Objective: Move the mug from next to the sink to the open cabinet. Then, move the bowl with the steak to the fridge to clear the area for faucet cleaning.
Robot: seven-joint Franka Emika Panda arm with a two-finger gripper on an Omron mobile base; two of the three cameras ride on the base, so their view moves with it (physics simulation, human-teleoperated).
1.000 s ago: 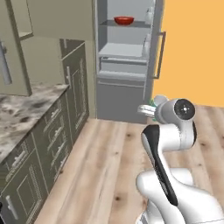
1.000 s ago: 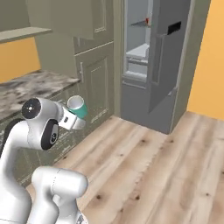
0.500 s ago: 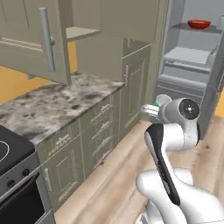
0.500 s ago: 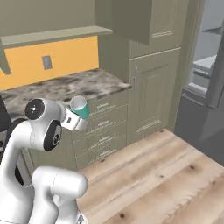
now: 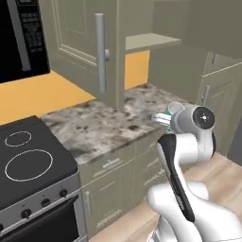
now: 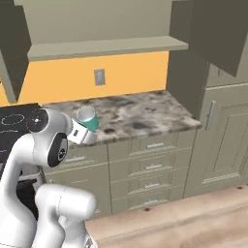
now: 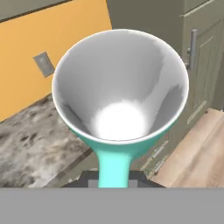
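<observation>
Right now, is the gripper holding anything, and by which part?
Yes, the gripper is shut on the mug, holding it by its teal handle.

teal mug white inside, grey-speckled counter, orange wall

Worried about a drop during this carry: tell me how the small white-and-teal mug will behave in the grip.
The small white-and-teal mug looks rigid and probably light. Its glossy wall may be slippery. The gripper seems to be shut on the handle alone, so the mug might swing or twist as the base drives.
</observation>
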